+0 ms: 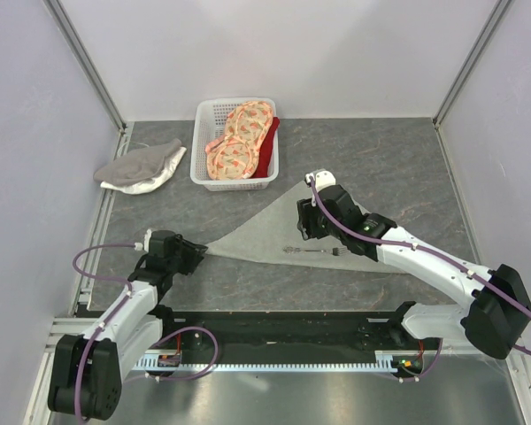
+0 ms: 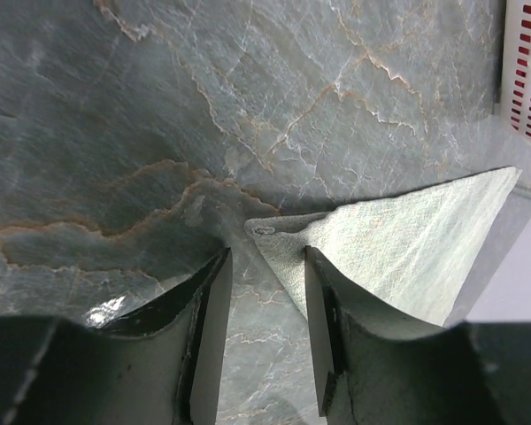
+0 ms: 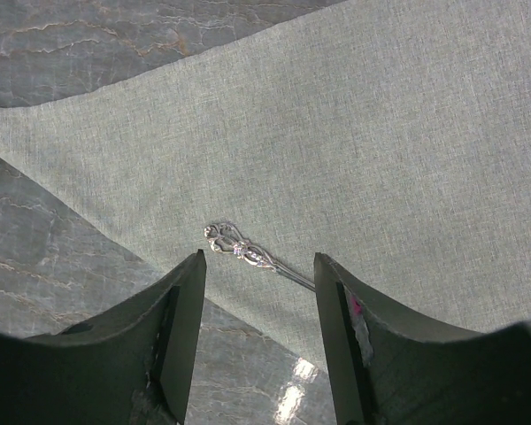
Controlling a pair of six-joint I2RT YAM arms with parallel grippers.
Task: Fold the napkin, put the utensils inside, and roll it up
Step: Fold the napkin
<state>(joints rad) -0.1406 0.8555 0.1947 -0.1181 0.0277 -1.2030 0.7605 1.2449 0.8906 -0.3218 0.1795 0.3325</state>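
The grey-green napkin (image 1: 274, 230) lies flat on the table, folded into a triangle with one tip pointing left. The silver fork (image 1: 314, 251) lies on it near its front edge. My left gripper (image 1: 197, 252) is open at the napkin's left tip; in the left wrist view the tip (image 2: 288, 239) lies just ahead of the open fingers (image 2: 208, 310). My right gripper (image 1: 304, 223) is open and empty above the napkin (image 3: 336, 133), just over the fork's ornate handle end (image 3: 239, 250).
A white basket (image 1: 203, 150) with orange-pink patterned cloths (image 1: 239, 142) stands at the back. A grey-and-white cloth (image 1: 142, 166) lies at the back left. The basket's corner shows in the left wrist view (image 2: 527, 71).
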